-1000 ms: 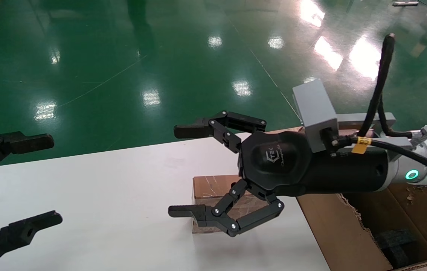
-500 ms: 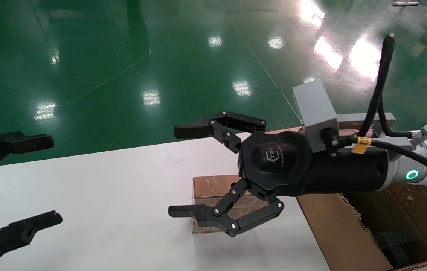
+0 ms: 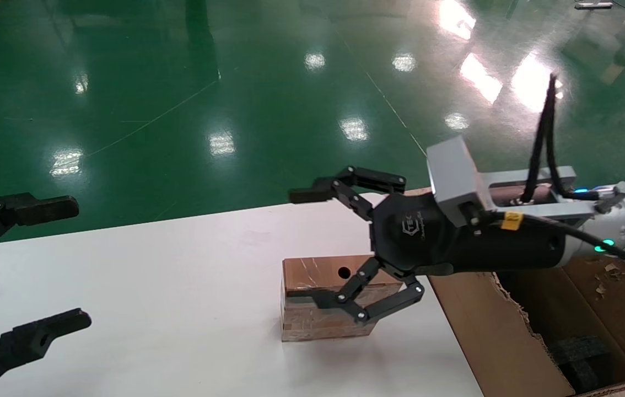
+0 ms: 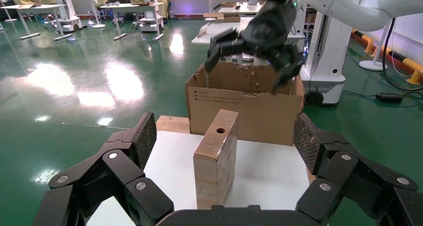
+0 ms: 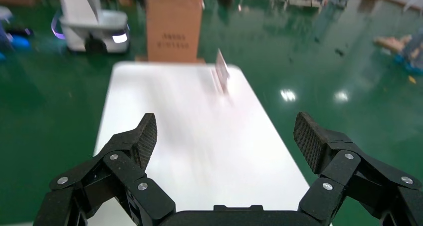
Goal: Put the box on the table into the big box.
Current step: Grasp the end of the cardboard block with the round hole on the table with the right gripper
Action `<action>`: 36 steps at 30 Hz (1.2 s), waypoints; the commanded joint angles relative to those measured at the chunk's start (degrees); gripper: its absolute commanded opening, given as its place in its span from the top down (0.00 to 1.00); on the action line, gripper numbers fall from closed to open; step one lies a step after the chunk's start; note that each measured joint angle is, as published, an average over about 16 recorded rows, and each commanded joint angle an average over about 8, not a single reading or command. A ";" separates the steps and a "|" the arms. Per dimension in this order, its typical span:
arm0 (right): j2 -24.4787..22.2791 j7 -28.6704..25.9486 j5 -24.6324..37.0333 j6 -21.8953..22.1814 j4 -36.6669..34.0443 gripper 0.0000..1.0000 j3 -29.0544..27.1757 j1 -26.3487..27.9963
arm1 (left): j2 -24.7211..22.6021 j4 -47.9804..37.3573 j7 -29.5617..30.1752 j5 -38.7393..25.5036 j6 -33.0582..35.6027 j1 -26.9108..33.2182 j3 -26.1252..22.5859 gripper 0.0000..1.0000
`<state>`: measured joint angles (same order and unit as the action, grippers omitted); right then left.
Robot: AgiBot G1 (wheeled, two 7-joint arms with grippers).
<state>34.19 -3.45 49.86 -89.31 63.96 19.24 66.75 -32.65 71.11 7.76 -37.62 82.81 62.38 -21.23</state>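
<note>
The right gripper (image 3: 321, 248) is hanging wide open right above the box (image 3: 326, 303), much nearer than the left gripper (image 3: 42, 264), which is waiting wide open far off at 9 o'clock. The box is sitting on the white bench (image 3: 152, 286), its long side pointing from 9 to 3 o'clock, its round hole facing up. The big box (image 3: 511, 342) is waiting at 3 o'clock.

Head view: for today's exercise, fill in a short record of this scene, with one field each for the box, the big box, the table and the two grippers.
box: upright on the table, round hole in its top face, not gripped
big box: open, at the table's right end, black foam inside
table: white
right gripper: open, above the box
left gripper: open, over the table's left end, away from the box
</note>
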 commanded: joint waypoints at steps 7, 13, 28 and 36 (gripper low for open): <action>1.09 6.73 3.27 -1.66 -9.64 0.00 5.11 3.64 | 0.00 0.00 0.00 0.00 0.00 0.00 0.00 0.00; 3.01 11.09 4.58 -1.72 -15.84 0.00 10.36 5.79 | 0.00 0.00 0.00 0.00 0.00 0.00 0.00 0.00; 6.55 20.81 6.77 -1.45 -33.31 0.00 18.95 11.06 | 0.00 0.00 0.00 0.00 0.00 0.00 0.00 0.00; 6.96 23.48 7.33 -1.50 -37.99 0.00 22.09 13.07 | 0.00 0.00 0.00 0.00 0.00 0.00 0.00 0.00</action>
<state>41.16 19.79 56.93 -90.86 26.38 41.28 79.56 -32.65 71.11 7.75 -37.62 82.81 62.38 -21.24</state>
